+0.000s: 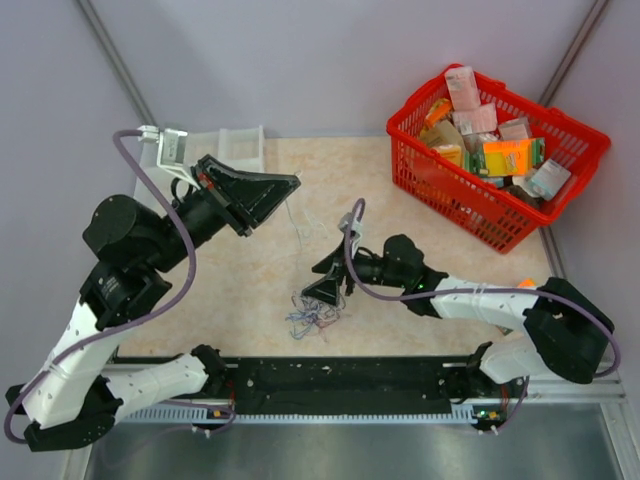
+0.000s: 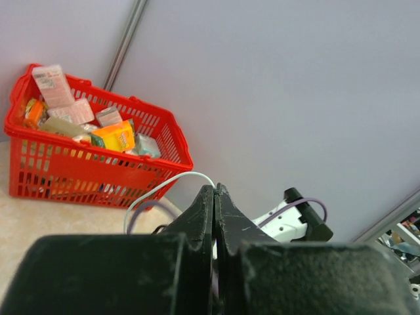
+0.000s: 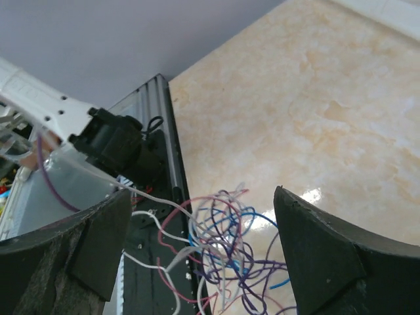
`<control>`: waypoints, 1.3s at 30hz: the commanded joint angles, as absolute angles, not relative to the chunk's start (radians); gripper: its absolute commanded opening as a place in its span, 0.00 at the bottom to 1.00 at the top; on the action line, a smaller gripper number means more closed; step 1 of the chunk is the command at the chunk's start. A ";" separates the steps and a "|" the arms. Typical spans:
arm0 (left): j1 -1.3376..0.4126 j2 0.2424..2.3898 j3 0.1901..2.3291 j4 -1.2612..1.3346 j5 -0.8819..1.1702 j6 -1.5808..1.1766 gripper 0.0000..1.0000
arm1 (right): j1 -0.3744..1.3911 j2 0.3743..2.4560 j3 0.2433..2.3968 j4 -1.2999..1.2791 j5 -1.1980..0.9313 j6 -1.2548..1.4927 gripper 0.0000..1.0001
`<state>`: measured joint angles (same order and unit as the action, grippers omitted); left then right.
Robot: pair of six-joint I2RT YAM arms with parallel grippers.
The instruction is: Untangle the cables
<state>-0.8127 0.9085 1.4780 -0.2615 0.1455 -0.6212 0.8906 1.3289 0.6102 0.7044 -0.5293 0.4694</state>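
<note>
Cables lie in a loose knot of blue, purple, red and pale strands on the marbled table, near its front edge and close to the black rail. My right gripper hangs just above and behind that knot. In the right wrist view its fingers stand wide apart with the strands lying between them, and neither finger is seen gripping a strand; this gripper is released. My left gripper is raised well above the table at the left rear, tips pointing right. In the left wrist view its pads are pressed flat together, and a pale wire arcs out from the seam, so this gripper is clenched on that wire. From above, the same wire trails down from the tips towards the table; whether it reaches the knot I cannot tell. A red basket full of small packets stands at the right rear corner, well apart from the knot.
</note>
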 commanded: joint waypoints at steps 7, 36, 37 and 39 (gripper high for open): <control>-0.815 0.949 1.649 -0.138 0.184 -0.621 0.00 | 0.954 1.465 0.674 0.575 -0.299 0.598 0.77; -0.815 1.017 1.893 -0.186 0.011 -0.405 0.00 | 1.034 1.517 0.690 0.750 -0.375 0.635 0.89; -0.815 1.020 1.907 -0.189 0.011 -0.400 0.00 | 1.063 1.543 0.710 0.723 -0.324 0.646 0.89; -0.815 1.028 1.931 -0.189 0.009 -0.402 0.00 | 1.088 1.600 0.780 0.599 -0.244 0.670 0.88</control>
